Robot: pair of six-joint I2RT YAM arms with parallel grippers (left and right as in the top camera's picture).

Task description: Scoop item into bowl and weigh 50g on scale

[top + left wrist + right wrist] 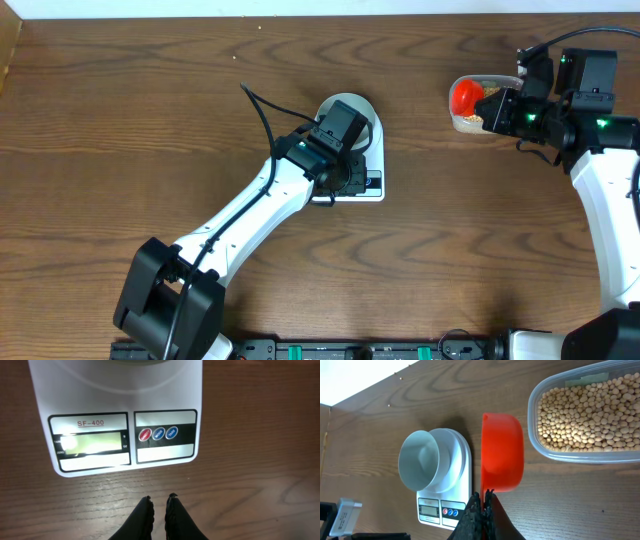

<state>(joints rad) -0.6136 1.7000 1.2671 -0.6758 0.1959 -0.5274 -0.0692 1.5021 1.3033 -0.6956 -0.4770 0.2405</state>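
Brown wood-grain table (120, 120) fills the overhead view, the scale (372, 186) half covered there. The right wrist view shows the tub (533, 405) of beans (585, 415) on the right, the bowl (417, 460) on the scale at left, and the right gripper (483, 502) clamping the red scoop (502, 452) between them. The left wrist view shows the left gripper (159, 505) nearly closed, empty, near the display (92, 441).

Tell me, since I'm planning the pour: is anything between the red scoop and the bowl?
Nothing visible lies on the table between the red scoop and the bowl. The left gripper hangs at the scale's front edge, beside the bowl, not across the scoop's approach.
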